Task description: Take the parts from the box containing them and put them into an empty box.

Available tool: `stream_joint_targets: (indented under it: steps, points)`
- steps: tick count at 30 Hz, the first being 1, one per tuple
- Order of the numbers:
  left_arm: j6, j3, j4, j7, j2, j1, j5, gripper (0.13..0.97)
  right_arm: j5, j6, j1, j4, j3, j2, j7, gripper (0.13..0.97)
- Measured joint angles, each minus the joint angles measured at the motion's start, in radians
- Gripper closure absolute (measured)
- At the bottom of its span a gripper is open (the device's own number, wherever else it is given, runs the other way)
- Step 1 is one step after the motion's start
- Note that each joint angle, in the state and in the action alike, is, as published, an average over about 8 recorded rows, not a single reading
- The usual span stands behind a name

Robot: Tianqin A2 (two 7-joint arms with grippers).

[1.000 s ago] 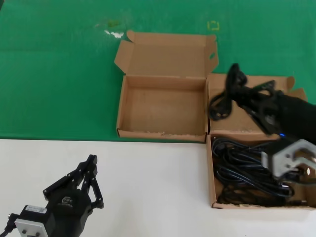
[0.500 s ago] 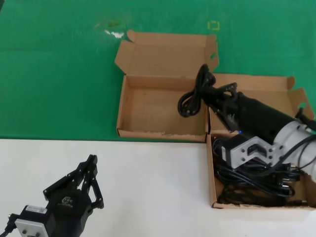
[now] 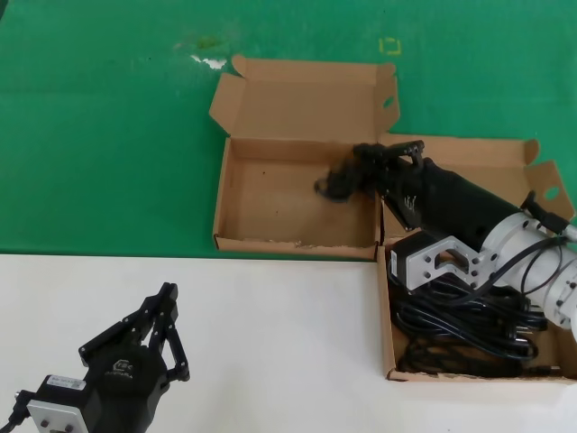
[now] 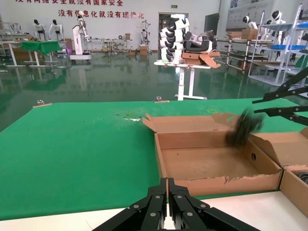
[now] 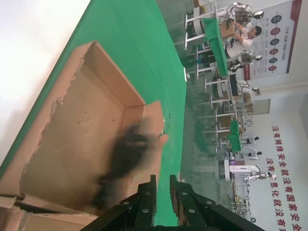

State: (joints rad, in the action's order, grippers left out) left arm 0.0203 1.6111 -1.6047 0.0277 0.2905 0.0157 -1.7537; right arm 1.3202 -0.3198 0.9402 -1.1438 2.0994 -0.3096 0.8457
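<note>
A blurred cord [image 3: 340, 183] drops over the empty box [image 3: 236, 203] just off the right gripper [image 3: 389, 161] (its fingers parted); other cords [image 3: 455, 327] fill the full box [image 3: 388, 334]. The left gripper [image 3: 169, 317] rests closed.

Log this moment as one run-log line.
right tool: over empty box, cord bundle dropping | left tool: parked, shut | source box: cords remain
</note>
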Motion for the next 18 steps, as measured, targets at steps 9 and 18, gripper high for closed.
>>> stream_joint_targets:
  steps: [9,18]
  points:
    - [0.000,0.000,0.000,0.000,0.000,0.000,0.000,0.936,0.089,-0.006,0.011,0.037,-0.023,0.018,0.086,0.858]
    - [0.000,0.000,0.000,0.000,0.000,0.000,0.000,0.936,0.137,-0.015,-0.004,0.010,-0.066,-0.006,0.109,0.724]
